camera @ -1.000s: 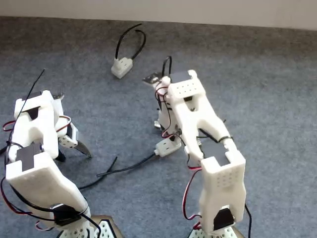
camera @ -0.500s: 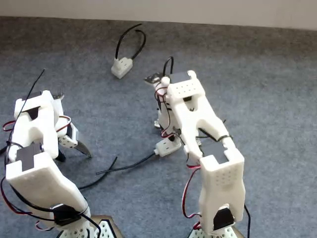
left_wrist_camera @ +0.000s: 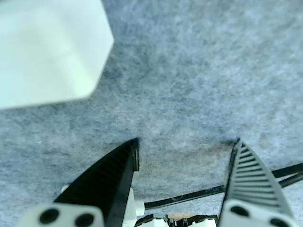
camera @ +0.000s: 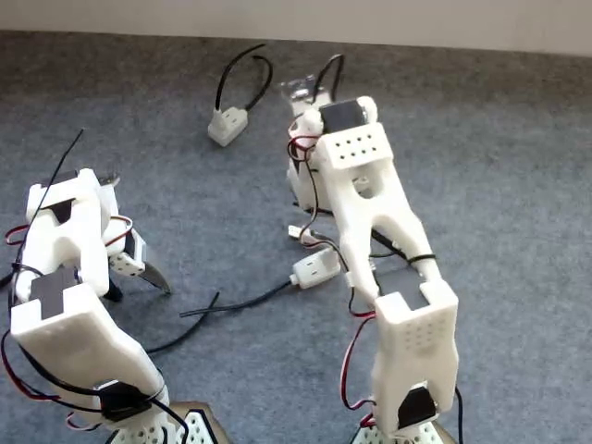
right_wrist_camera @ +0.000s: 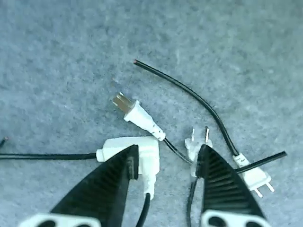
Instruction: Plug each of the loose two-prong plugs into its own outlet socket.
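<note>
Our open right pincer (right_wrist_camera: pixel 167 158) hangs nearest the plug (right_wrist_camera: pixel 137 115), which lies slantwise just past its tips, prongs pointing away.

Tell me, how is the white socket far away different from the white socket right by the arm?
The far socket's cord curls up in a loop; the near socket's cord trails toward the left arm. The far socket lies alone on open carpet; the near socket lies close beside the right arm, with a small plug next to it. Both are small white blocks with black cords.
</note>
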